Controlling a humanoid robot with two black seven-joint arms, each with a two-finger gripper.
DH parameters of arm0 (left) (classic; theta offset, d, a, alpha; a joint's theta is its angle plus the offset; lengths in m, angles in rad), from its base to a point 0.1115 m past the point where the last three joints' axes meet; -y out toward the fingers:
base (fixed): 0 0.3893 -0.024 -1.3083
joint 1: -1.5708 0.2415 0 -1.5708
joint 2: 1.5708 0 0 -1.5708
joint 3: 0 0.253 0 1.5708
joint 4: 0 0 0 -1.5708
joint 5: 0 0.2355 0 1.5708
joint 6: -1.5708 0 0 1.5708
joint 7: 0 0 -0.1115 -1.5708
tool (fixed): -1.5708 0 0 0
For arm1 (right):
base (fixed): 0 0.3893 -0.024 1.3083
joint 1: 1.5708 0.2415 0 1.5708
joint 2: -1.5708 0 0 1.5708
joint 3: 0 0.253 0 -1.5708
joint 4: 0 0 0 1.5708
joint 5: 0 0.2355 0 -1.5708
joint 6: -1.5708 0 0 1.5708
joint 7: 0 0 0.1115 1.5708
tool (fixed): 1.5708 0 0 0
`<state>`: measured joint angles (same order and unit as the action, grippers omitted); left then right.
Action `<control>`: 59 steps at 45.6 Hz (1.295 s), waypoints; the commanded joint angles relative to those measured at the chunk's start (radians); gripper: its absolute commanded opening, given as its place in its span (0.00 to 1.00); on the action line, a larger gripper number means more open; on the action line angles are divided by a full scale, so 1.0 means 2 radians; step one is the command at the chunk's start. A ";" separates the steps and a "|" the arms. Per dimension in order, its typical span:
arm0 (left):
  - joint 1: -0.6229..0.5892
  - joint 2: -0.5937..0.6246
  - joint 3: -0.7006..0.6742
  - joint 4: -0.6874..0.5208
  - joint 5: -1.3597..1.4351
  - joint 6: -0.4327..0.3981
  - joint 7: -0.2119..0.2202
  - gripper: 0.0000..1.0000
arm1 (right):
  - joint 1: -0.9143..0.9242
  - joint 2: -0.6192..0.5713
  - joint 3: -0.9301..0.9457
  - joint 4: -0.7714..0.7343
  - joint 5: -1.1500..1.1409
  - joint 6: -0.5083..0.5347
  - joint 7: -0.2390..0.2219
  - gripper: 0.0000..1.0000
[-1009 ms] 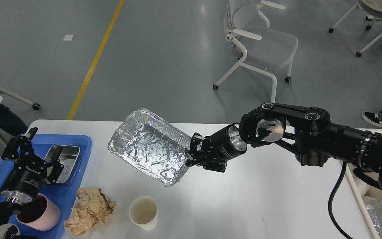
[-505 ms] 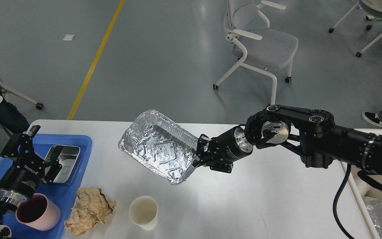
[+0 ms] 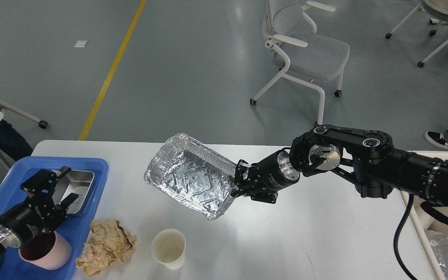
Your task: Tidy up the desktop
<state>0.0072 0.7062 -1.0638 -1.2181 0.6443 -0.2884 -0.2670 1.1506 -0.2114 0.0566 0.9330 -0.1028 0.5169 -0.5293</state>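
Right gripper (image 3: pixel 238 182) clamping foil tray (image 3: pixel 191 181), tilted above desktop (image 3: pixel 286 233)

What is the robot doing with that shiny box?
The robot is tidying the big white desktop. Its right end effector is shut on the rim of a crinkly silver foil tray, holding it tilted above the table. The left end effector hangs open over a blue plastic tray. A crumpled tan paper ball and a white paper cup are on the desktop.
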 commanded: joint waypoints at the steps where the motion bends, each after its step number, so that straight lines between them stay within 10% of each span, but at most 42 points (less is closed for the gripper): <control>1: -0.002 0.051 0.010 -0.016 0.000 0.003 0.042 0.89 | -0.001 0.001 0.000 0.001 -0.004 -0.001 0.000 0.00; 26: 0.001 0.274 0.041 -0.219 0.120 0.011 0.074 0.89 | -0.007 0.001 0.000 0.001 -0.019 -0.009 0.001 0.00; 59: 0.008 0.363 0.068 -0.252 0.173 0.031 0.074 0.89 | -0.008 -0.005 0.004 0.003 -0.030 -0.010 0.003 0.00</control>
<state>0.0209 1.4321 -0.9362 -1.7383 0.9856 -0.2179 -0.1183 1.1368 -0.2230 0.0629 0.9364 -0.1625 0.4950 -0.5232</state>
